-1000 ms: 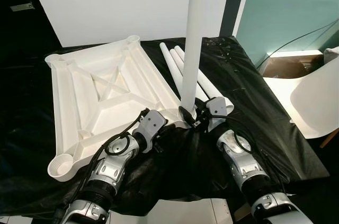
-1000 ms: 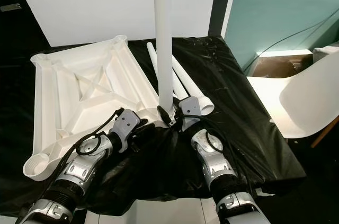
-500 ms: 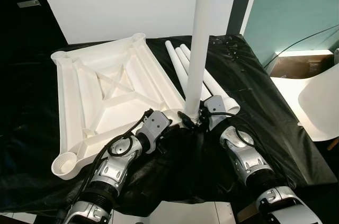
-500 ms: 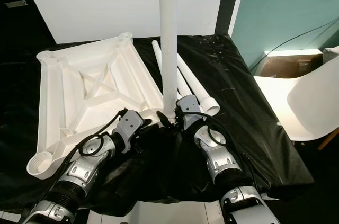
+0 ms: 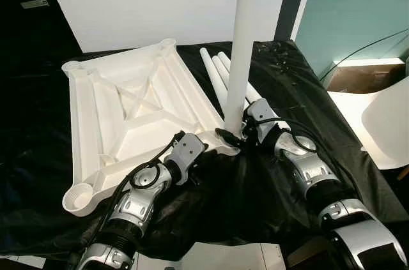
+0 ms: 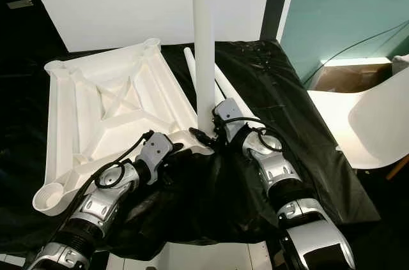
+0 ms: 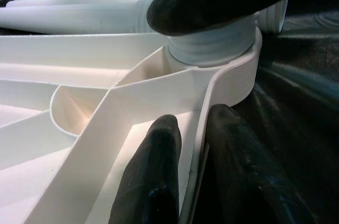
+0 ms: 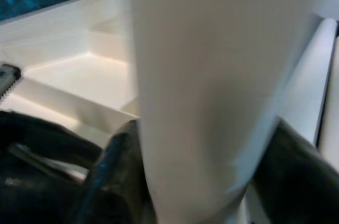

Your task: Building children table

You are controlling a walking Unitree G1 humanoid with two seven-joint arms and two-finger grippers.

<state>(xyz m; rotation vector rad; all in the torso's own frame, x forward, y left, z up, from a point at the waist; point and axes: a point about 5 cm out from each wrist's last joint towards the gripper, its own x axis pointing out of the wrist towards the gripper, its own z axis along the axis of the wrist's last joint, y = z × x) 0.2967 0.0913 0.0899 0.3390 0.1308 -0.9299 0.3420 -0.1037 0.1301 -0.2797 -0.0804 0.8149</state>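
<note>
Currently right gripper (image 8: 196, 181) clamps the upright table leg (image 5: 241, 53) seated in the inverted tabletop's (image 5: 128, 117) corner socket (image 7: 212, 49), left gripper (image 7: 196, 176) pinching the rim edge just beside it.

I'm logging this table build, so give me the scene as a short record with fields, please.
Surface: black sheet covering the work area
Tabletop: white, upside down, ribs up
Upright leg: standing in the near corner socket
Spare legs: lying beside the tabletop
Left gripper: pinching the tabletop's edge rib
Right gripper: closed around the upright leg's base
Nearby: white chair
</note>
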